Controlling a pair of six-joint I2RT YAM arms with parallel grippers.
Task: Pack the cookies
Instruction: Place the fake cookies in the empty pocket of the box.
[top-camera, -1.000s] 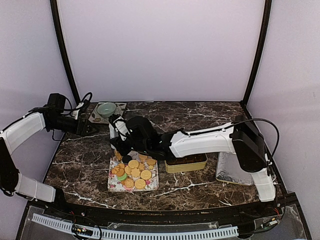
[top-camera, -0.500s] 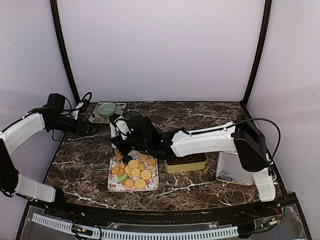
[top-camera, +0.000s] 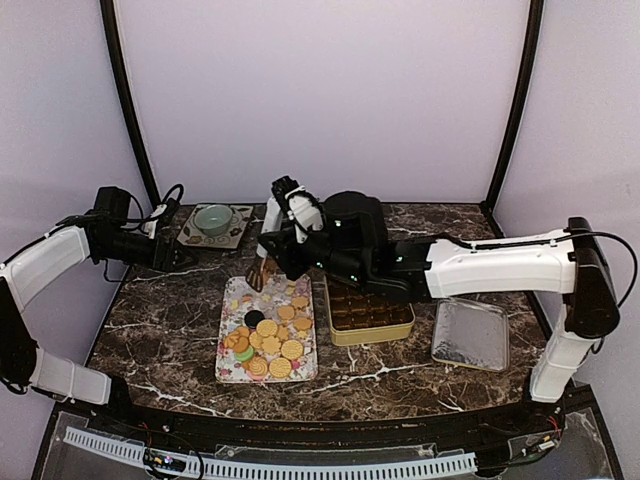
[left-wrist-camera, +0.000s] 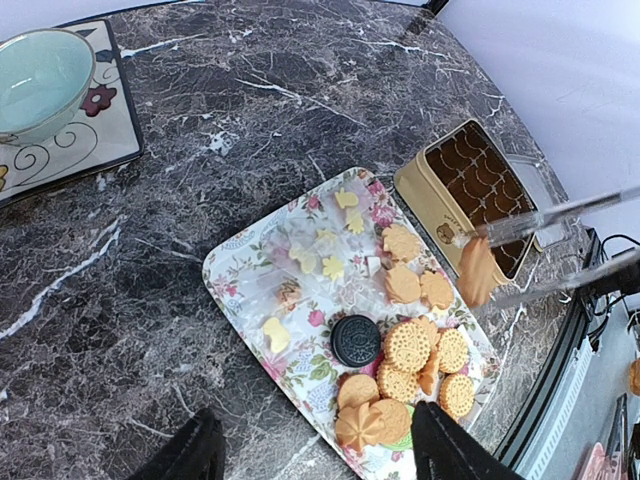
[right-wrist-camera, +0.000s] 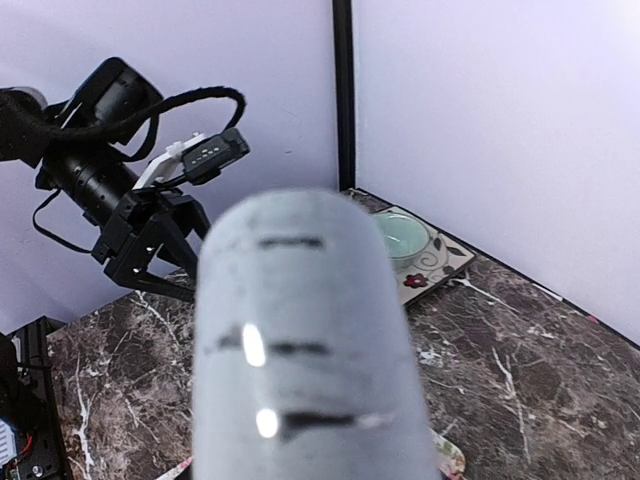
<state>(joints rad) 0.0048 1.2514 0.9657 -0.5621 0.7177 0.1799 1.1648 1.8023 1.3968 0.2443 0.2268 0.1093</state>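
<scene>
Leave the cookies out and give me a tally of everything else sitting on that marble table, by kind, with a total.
Flowered tray: 1
Gold tin: 1
Pale green bowl: 1
Patterned mat under the bowl: 1
Silvery lid: 1
Total: 5

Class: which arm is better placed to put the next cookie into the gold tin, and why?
Right. The right claw grips tongs that pinch a golden cookie above the tray, and its arm reaches across the tin. The left claw is open and empty, off at the table's left side.
</scene>
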